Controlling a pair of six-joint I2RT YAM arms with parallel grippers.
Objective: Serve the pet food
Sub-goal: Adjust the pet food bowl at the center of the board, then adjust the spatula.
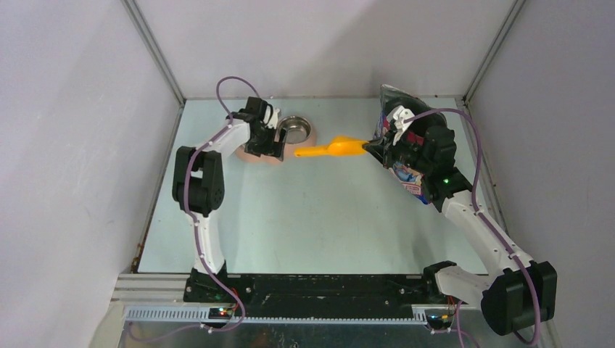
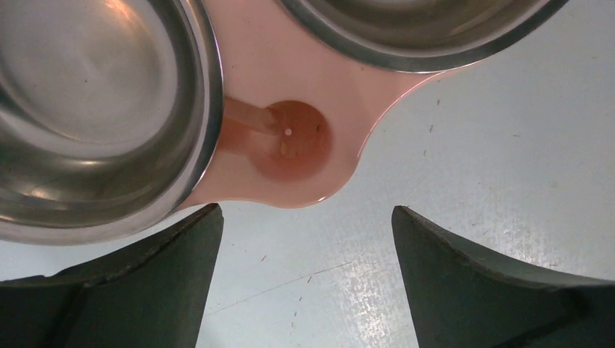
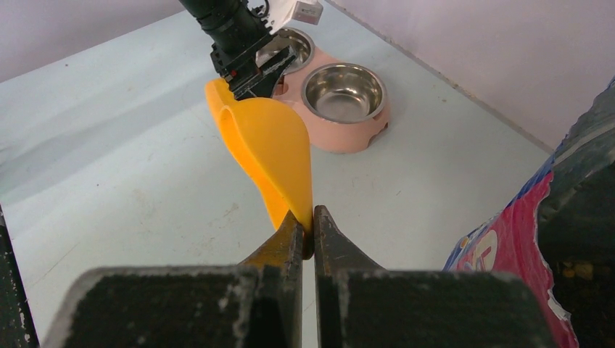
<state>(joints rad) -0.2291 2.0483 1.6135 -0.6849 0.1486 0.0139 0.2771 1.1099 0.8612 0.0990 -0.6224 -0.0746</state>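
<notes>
Tabletop: right tool pinches scoop, left tool gapes over cropped feeder; bag half-hidden.

Right arm hides most of the bag (top view)

Robotics lab test cell, seen from overhead. A pale blue-grey tabletop fills the centre, boxed in on three sides by plain white wall panels joined by grey metal corner struts. Along the bottom edge, a black base plate and a slotted aluminium rail anchor two white-and-black robot arms, each trailing purple cables.
</notes>
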